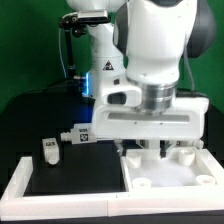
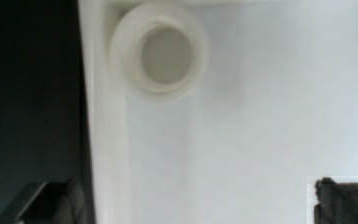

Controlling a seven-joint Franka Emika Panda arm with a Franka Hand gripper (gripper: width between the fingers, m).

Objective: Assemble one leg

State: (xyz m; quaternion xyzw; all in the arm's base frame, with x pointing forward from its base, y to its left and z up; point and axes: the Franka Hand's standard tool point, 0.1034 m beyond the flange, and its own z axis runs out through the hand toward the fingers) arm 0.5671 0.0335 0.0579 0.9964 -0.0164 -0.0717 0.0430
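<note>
White and stubby, one leg (image 1: 48, 148) lies on the black bench (image 1: 30, 130), well out to the exterior view's left of the pincer (image 1: 150, 152). A second leg (image 1: 80, 135), tagged, lies nearer but still apart from it. The pincer's jaws stand wide, holding nothing, over the square white panel (image 1: 165, 178), whose round socket (image 2: 163, 55) shows beneath.

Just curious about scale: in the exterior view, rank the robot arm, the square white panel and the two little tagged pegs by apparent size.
Largest: the robot arm.
Next: the square white panel.
Smallest: the leg nearer the arm and the farther leg; they look about alike, so I leave them unranked.
</note>
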